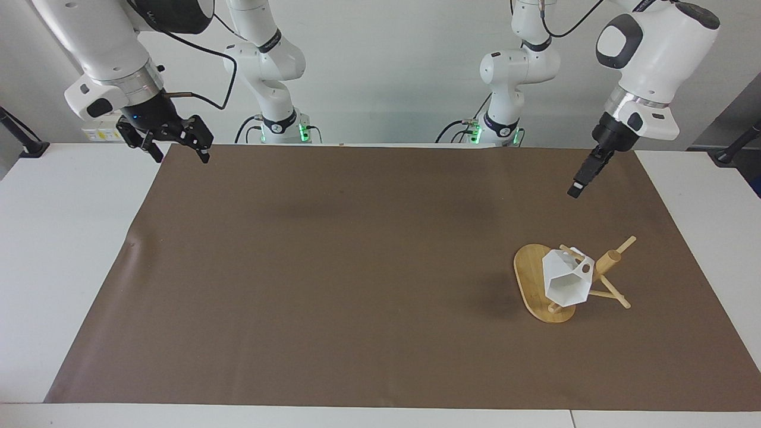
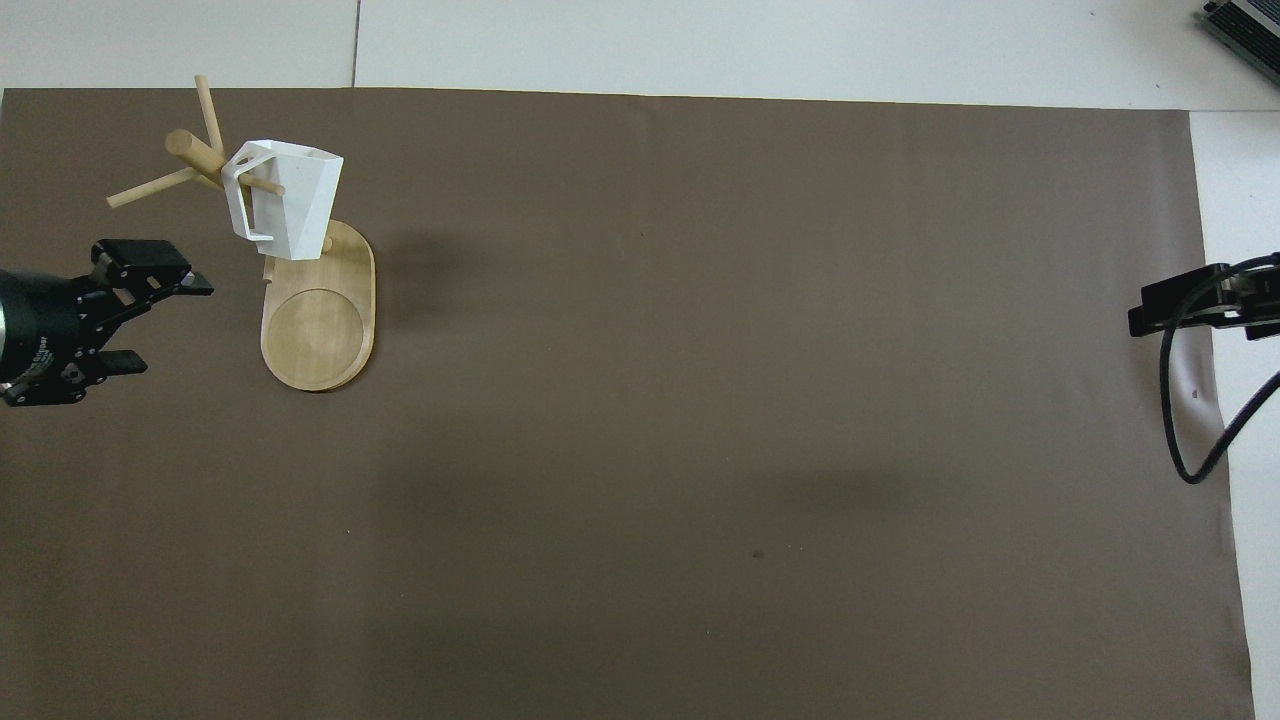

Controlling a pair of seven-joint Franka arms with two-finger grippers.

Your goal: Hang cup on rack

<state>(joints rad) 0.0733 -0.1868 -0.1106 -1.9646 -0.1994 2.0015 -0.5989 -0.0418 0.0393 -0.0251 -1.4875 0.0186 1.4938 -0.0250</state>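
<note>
A white surface (image 1: 65, 249) is carrying a large brown mat (image 1: 357, 267) (slightly creased at one edge); a plain pale wall (image 1: 386, 65) is standing at the robots' end; even light is casting soft shadows across the mat.
</note>
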